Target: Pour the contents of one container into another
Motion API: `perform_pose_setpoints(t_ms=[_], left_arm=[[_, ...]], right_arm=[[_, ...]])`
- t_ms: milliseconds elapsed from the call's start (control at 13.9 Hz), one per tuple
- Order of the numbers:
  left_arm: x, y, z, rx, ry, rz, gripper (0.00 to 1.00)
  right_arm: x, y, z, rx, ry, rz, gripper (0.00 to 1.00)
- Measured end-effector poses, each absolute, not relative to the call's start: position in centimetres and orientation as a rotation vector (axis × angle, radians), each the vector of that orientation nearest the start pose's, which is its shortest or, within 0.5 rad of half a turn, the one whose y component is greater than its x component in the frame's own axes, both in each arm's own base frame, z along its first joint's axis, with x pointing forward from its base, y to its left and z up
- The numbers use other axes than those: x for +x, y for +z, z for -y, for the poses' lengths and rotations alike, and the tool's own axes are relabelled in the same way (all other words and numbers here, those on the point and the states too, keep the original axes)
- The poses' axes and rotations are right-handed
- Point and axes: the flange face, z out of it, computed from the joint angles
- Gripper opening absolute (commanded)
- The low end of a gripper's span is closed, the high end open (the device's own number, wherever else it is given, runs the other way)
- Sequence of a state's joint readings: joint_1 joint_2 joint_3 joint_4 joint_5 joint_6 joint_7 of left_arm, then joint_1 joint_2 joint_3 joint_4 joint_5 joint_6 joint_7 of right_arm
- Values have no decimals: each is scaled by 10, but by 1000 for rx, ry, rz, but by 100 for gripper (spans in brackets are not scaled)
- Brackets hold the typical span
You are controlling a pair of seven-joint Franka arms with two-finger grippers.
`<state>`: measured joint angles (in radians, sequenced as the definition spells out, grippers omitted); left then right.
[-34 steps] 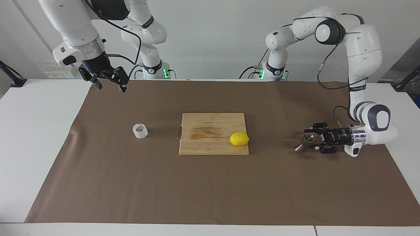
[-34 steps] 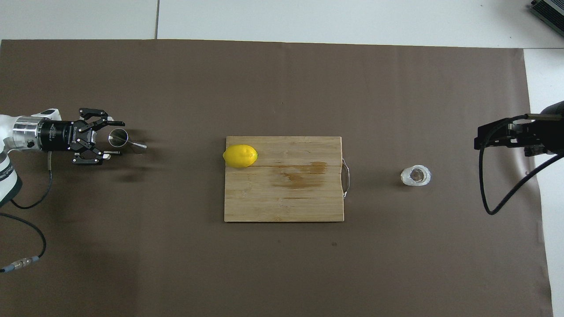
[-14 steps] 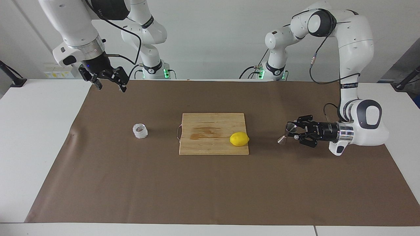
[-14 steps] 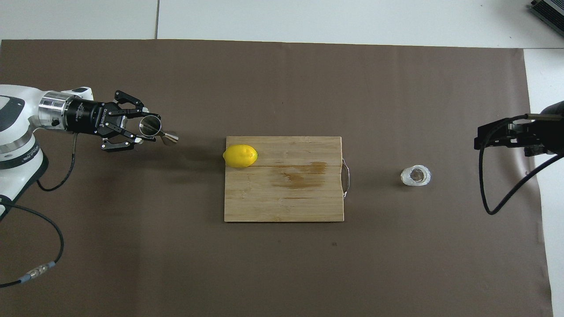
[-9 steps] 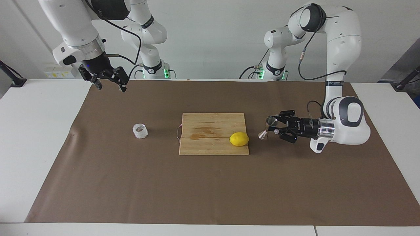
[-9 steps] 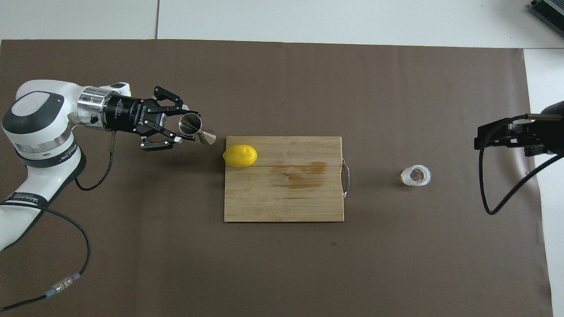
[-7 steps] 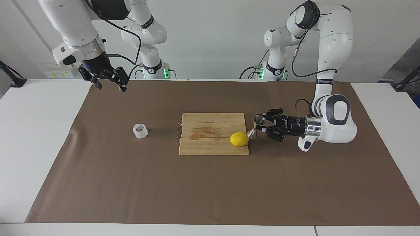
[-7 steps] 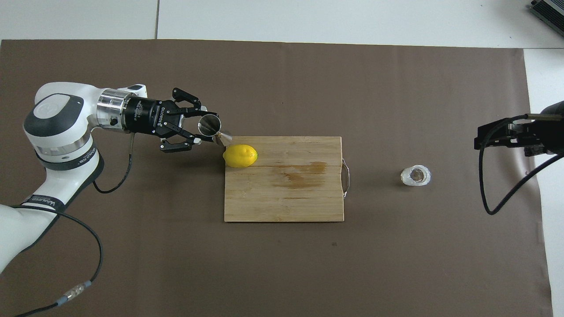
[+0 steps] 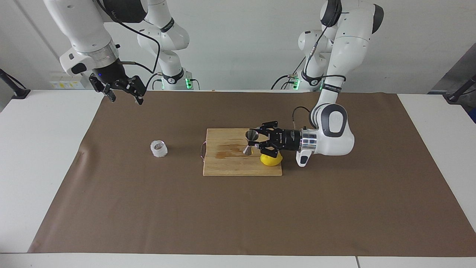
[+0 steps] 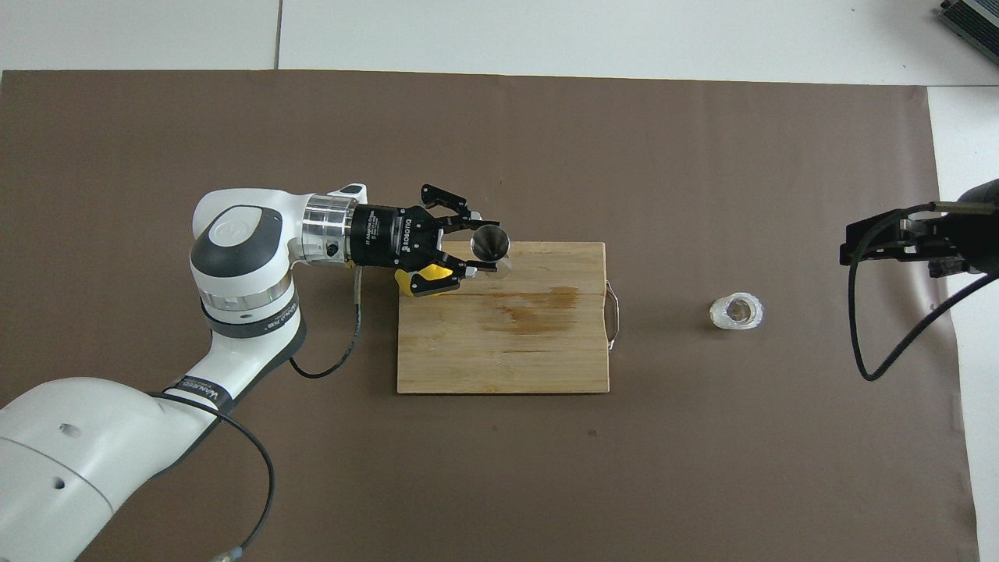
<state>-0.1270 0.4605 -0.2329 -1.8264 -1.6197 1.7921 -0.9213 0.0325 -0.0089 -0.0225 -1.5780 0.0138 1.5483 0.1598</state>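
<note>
Facing view: the left gripper (image 9: 256,142), clamped on the jigger (image 9: 250,142), hangs over the cutting board (image 9: 230,163). The right gripper (image 9: 124,93), fingers apart, waits above the mat's side edge.

Overhead view: the glass cup (image 10: 736,311) stands beside the board's handle edge.

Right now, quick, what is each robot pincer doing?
Left pincer: shut on the steel jigger, up over the cutting board.
Right pincer: open, holding nothing, waiting in the air.

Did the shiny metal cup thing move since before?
Yes. The left gripper, shut on the steel jigger, has carried it from the left arm's end of the table over the cutting board, toward the glass cup.
</note>
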Motion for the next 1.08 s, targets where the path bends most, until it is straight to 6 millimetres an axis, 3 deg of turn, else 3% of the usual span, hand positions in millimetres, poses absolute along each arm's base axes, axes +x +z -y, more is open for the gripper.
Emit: perform_pose_setpoints(t_ms=[432,864,1079], left_arm=[[532,313,354,1288,-1282,-1215,0],[479,292,388,1274,-1216,-1239,0],[465,281,394,1280,-1180,-1258,0]], right_arm=[[549,624,-7,-3120,34,-234,100],[549,624,-7,-3120,34,-234,100],[549,624,-7,-3120,34,-234,100]])
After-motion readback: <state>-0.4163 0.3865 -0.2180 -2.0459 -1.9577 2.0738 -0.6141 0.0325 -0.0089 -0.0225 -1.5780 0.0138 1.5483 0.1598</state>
